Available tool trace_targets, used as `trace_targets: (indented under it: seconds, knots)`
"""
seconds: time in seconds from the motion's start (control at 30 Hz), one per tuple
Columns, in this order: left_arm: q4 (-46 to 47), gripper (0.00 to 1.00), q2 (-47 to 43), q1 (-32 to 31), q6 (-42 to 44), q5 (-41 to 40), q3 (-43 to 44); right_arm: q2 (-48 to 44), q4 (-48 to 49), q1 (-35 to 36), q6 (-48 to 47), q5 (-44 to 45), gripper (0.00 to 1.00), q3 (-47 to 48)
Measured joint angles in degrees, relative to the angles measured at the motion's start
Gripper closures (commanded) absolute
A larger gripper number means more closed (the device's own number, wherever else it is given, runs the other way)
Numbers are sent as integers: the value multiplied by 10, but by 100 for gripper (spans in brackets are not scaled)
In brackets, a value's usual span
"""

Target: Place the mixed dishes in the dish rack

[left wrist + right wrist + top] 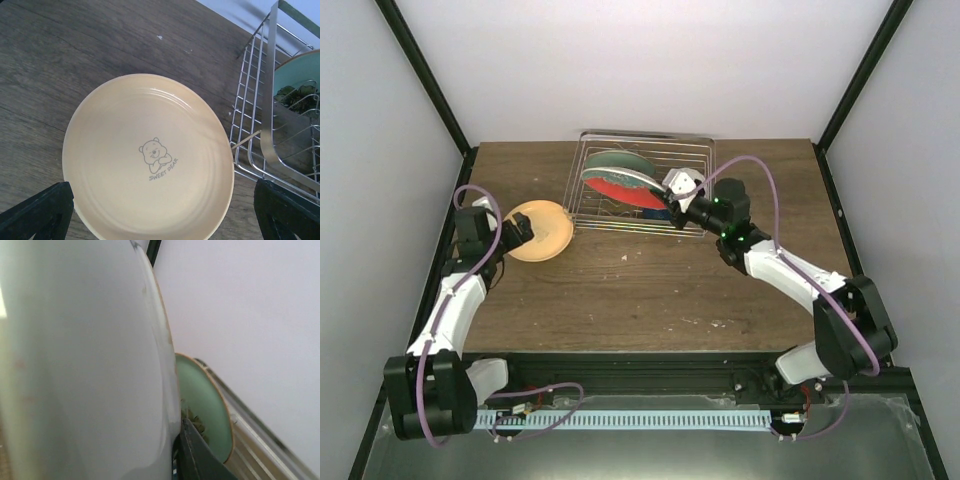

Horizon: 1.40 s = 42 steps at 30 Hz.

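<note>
The silver wire dish rack stands at the back middle of the table. My right gripper is shut on the right edge of a red-faced plate and holds it tilted over the rack. In the right wrist view the plate's pale underside fills the left, beside one dark finger. A pale-green plate leans behind it and also shows in the right wrist view. A yellow plate with a bear print lies flat left of the rack. My left gripper is open, its fingers wide apart at the plate's near rim.
The rack's front corner lies just right of the yellow plate. A small dark-blue thing sits in the rack by my right gripper; I cannot tell what it is. White walls and black frame posts close in the table at the back and sides.
</note>
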Motion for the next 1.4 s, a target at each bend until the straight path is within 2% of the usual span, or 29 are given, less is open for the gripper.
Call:
trace_targets:
  seconds: [0.23,0.6,0.93,1.4]
  knots:
    - [17,0,-6,0,-2,-8,-18,66,125,-2,-81,-20,99,-6]
    - [44,0,-6,0,-4,-8,-41,189,187,-20,-196,-51,99,26]
    - [64,0,0,0,-4,-8,-42,244,224,-54,-210,-80,99,103]
    - [69,0,0,0,-6,-7,-42,355,210,-89,-202,-127,99,173]
